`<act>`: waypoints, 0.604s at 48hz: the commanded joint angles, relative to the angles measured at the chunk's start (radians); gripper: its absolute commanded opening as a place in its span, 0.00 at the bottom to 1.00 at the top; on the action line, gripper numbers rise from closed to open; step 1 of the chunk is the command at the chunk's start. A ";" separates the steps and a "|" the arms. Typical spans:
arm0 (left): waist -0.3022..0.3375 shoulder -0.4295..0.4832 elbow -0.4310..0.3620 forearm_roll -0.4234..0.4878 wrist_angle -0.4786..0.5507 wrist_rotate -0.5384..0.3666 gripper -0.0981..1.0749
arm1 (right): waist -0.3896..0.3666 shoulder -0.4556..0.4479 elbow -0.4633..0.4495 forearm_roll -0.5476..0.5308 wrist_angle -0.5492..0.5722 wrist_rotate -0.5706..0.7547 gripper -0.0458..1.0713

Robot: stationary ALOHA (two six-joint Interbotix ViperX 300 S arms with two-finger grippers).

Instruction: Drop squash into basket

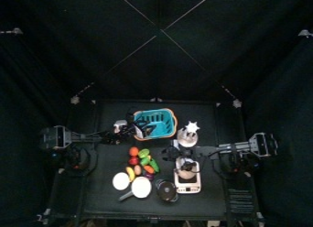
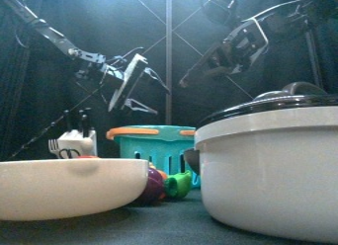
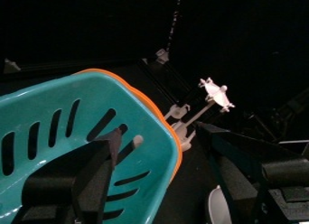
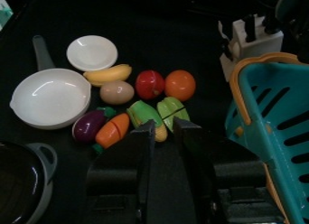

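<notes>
The basket [image 1: 153, 125] stands at the tabletop's [image 1: 104, 180] far side, open from above. In front of it the toy foods [image 4: 139, 101] lie packed close, bowls [image 4: 51, 97] beside them. A lidded pot [image 2: 271, 160] and an appliance [image 1: 188, 135] crowd the right side. The left front of the tabletop lies bare.

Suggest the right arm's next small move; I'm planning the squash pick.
Probably shift the right gripper toward the light-green squash and lower: it hangs above the green pieces, and the squash lies untouched among them, outside the basket.
</notes>
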 commanded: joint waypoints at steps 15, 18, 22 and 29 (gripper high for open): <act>-0.005 -0.018 -0.026 0.097 -0.072 0.000 0.92 | -0.005 -0.012 -0.006 0.003 -0.009 0.002 0.63; -0.005 -0.020 -0.023 0.097 -0.072 -0.002 0.92 | -0.005 -0.012 -0.006 0.003 -0.009 0.002 0.63; -0.005 -0.023 -0.020 0.100 -0.072 0.000 0.92 | -0.005 -0.012 -0.006 0.003 -0.009 0.002 0.63; -0.015 -0.052 -0.002 0.120 -0.074 0.003 0.92 | -0.002 -0.014 -0.005 0.006 -0.009 0.003 0.63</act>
